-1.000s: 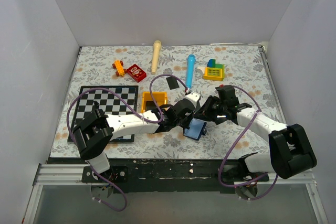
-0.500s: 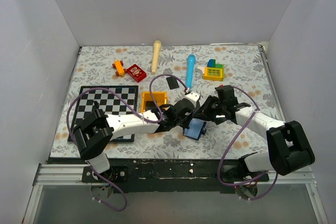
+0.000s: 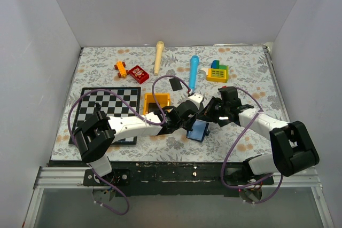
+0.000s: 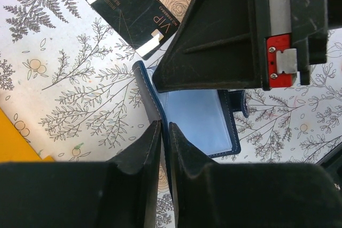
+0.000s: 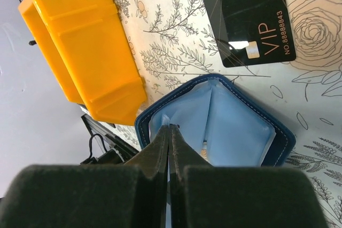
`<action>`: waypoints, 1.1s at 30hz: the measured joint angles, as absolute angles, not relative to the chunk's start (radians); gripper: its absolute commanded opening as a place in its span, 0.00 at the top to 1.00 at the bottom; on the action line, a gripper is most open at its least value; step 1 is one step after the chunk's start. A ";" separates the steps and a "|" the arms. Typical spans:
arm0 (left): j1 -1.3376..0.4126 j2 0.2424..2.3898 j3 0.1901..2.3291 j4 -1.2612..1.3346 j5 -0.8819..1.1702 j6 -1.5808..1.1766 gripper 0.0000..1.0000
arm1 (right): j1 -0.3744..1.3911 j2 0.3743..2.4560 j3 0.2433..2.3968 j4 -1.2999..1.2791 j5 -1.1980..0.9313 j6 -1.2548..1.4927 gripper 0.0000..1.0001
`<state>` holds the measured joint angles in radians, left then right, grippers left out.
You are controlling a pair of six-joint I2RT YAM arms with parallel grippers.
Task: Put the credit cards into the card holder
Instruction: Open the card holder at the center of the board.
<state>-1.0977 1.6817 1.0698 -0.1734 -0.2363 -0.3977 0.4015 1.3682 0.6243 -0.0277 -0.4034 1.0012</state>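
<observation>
The card holder lies open near the table's front edge, navy outside and light blue inside. My left gripper is slightly open at the navy cover edge of the card holder. In the top view the left gripper sits just left of the holder. My right gripper is shut, its tips pinching a light blue pocket leaf at the holder's rim; from above the right gripper is at the holder's back edge. A black VIP credit card lies flat beside the holder. Another black card lies farther back.
An orange box stands just left of the holder, and a chessboard lies further left. A blue tube, a wooden stick, a red piece and a yellow-green block toy lie at the back.
My right gripper's jaws have closed at the holder's pocket edge. Both arms have hardly shifted, and the holder stays where it was.
</observation>
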 measured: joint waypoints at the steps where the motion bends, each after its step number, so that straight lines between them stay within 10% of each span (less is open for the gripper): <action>1: -1.098 1.682 1.070 -0.173 -0.236 -0.398 0.87 | 0.402 1.370 0.624 -0.026 -0.403 1.001 0.99; 33: -1.102 1.699 1.070 -0.146 -0.216 -0.402 1.00 | 0.402 1.299 0.604 -0.126 -0.341 0.936 0.97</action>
